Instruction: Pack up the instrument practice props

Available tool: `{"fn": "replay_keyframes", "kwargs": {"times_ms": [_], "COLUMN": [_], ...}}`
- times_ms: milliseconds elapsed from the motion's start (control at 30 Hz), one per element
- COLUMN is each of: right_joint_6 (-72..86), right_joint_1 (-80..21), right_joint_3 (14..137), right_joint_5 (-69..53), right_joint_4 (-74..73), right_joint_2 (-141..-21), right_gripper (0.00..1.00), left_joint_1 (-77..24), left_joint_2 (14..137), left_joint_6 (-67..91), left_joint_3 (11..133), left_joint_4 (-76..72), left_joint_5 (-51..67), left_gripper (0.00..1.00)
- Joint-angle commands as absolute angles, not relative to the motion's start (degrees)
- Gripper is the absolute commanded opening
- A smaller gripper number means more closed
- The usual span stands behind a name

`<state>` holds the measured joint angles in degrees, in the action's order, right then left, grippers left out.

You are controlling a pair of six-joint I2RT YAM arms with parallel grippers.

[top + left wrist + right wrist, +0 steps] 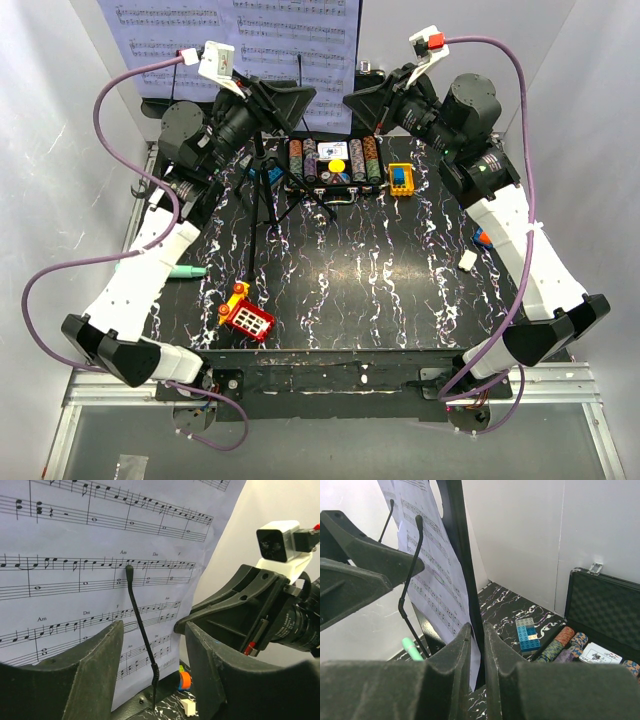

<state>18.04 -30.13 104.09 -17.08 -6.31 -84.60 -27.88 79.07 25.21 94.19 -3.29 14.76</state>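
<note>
Stand sits at 12 o'clock on the table, chip case just on its 3 o'clock side. Mast upright, so the long axis is vertical. The desk runs 9 to 3 and its face, with the pages, looks toward 6, at the arm bases. Right claw is narrow and pinched on the desk's 3 o'clock edge, page edge caught in with it as far as I can tell. Left claw is about half wide, holding nothing, straddling one wire retainer in front of the pages. Mic lies near 9, half under my left arm. Risks as I judge them: the grip is high and off-centre on a tall tripod, so any sideways pull could tip it onto the chip case. Pages are held only by the wires and could slide off if the desk tilts. Left fingers could snag or bend the wire on closing. The claws are close together and could clash.
</note>
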Motion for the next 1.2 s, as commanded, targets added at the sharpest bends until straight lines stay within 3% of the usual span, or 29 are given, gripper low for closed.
{"fn": "replay_keyframes", "kwargs": {"times_ms": [0, 167, 367, 500, 667, 1167], "right_joint_6": [18.19, 18.11, 18.37, 18.37, 18.37, 18.37], "right_joint_1": [-30.41, -30.41, -30.41, -30.41, -30.41, -30.15], "right_joint_3": [104.85, 104.94, 105.12, 105.12, 104.94, 98.97], "right_joint_5": [-17.05, -17.23, -17.4, -17.23, -16.88, -15.38], "right_joint_4": [-4.75, -4.57, -4.66, -4.83, -5.01, -4.31], "right_joint_2": [-83.32, -83.5, -83.85, -83.67, -83.15, -76.82], "right_gripper": [0.01, 0.01, 0.01, 0.01, 0.01, 0.01], "left_joint_1": [-27.86, -27.86, -27.86, -27.86, -27.86, -27.86], "left_joint_2": [79.54, 80.33, 80.68, 80.16, 79.01, 78.14], "left_joint_6": [23.91, 23.82, 23.82, 23.73, 23.56, 21.27], "left_joint_3": [95.71, 96.06, 96.24, 95.36, 93.78, 93.69], "left_joint_4": [-3.25, -4.39, -5.1, -6.93, -9.93, -6.94], "left_joint_5": [13.45, 14.41, 16.08, 16.26, 15.91, 12.48], "left_gripper": [0.52, 0.32, 0.27, 0.12, 0.0, 0.0]}}
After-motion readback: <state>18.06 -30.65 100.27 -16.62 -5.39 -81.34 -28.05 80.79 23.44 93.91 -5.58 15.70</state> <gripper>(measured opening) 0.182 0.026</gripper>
